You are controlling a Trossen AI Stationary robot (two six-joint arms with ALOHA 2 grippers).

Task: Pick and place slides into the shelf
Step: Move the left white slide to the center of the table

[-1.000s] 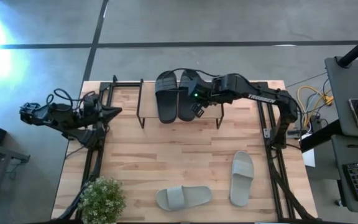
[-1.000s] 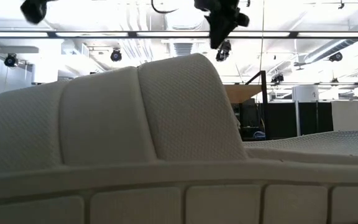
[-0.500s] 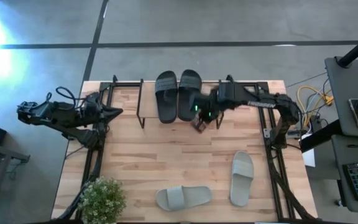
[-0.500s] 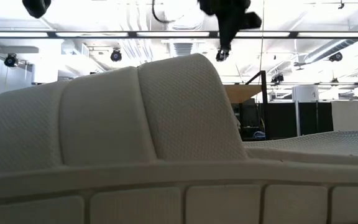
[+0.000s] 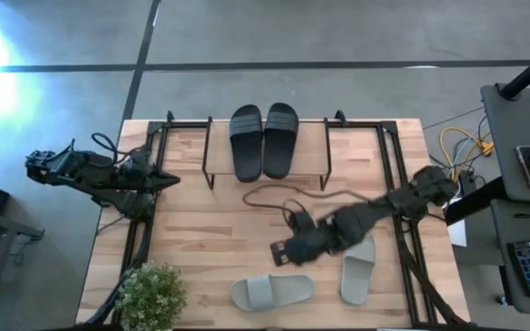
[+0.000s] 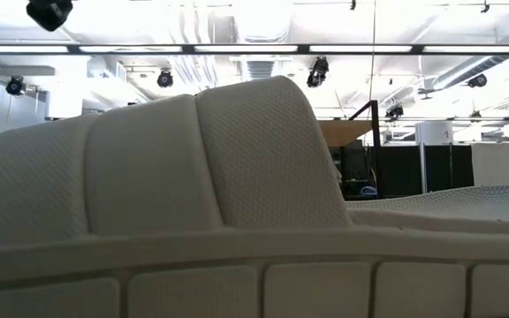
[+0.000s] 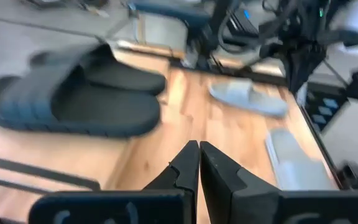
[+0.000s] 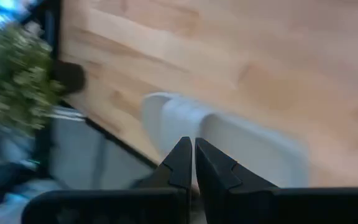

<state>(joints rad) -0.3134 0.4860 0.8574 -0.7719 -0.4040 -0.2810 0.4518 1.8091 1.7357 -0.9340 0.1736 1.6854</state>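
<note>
Two black slides (image 5: 247, 142) (image 5: 280, 138) lie side by side on the shelf (image 5: 208, 156) at the table's far middle, soles down; the left wrist view shows them too (image 7: 73, 102). Two pale grey-green slides rest on the table near its near edge, one crosswise (image 5: 271, 292) and one lengthwise (image 5: 357, 264). My right gripper (image 5: 279, 253) hovers shut above the table just on the far side of the crosswise pale slide (image 8: 229, 146), touching nothing. My left gripper (image 7: 199, 155) waits shut at the table's left edge (image 5: 166, 177).
A potted plant (image 5: 150, 294) stands at the near left corner, close to the crosswise pale slide. A dark cable (image 5: 283, 193) loops over the table's middle behind my right arm. In the low view the pale slide (image 6: 193, 194) fills the picture.
My right arm has drawn away from the black slides on the shelf and swung fast toward the table's near edge, ending stretched well above the middle, pointing at the crosswise pale slide. The black slides stay side by side on the shelf.
</note>
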